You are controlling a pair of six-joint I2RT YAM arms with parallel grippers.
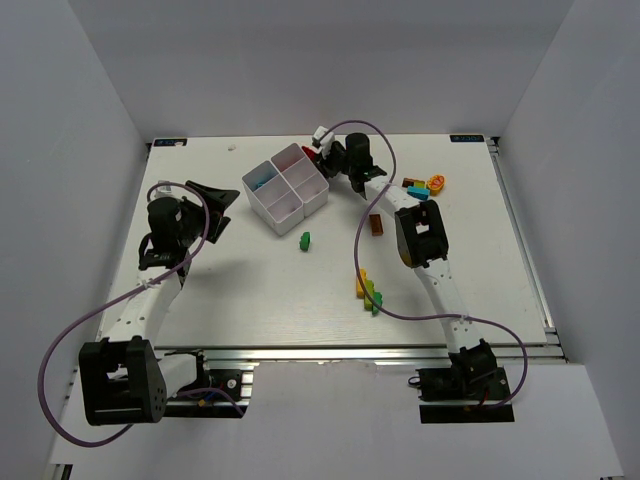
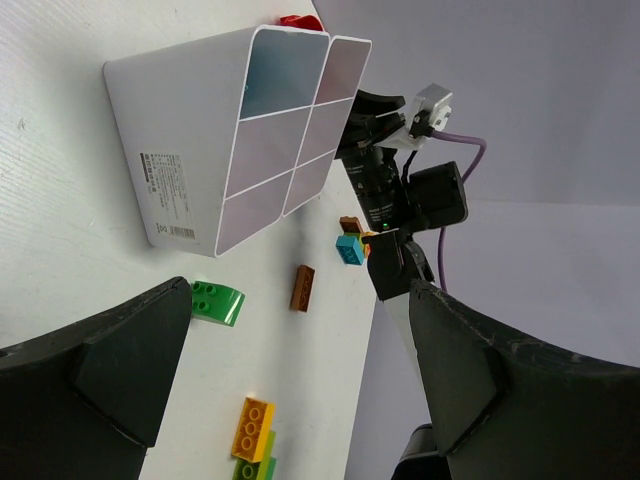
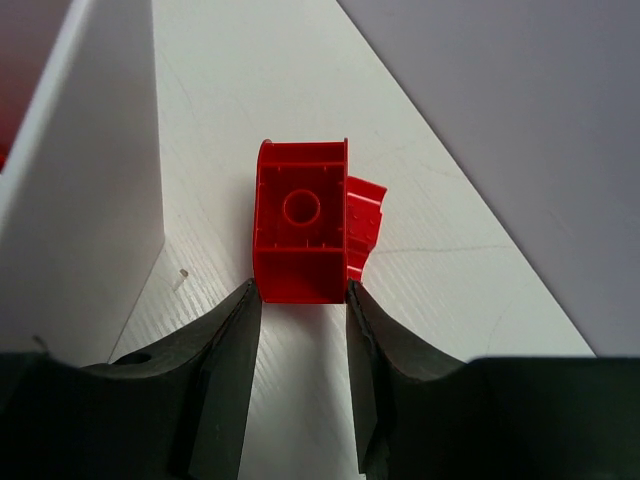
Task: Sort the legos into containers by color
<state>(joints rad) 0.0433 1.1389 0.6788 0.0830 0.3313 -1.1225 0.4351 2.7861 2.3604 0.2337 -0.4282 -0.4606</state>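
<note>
The white six-compartment tray (image 1: 285, 187) stands at the table's back middle; it also shows in the left wrist view (image 2: 240, 130). My right gripper (image 1: 322, 156) is at the tray's far right corner, shut on a red brick (image 3: 300, 235) held between its fingertips (image 3: 300, 295), just outside the tray wall (image 3: 80, 200). I cannot tell whether the brick touches the table. My left gripper (image 1: 205, 208) is open and empty, left of the tray. Loose bricks: green (image 1: 304, 239), brown (image 1: 376, 225), a yellow-green cluster (image 1: 367, 290), and a blue-yellow-orange cluster (image 1: 425, 187).
The left wrist view shows the green brick (image 2: 217, 303), the brown brick (image 2: 302, 287), an orange-yellow brick (image 2: 253, 428) and the right arm (image 2: 390, 190) behind the tray. White walls enclose the table on three sides.
</note>
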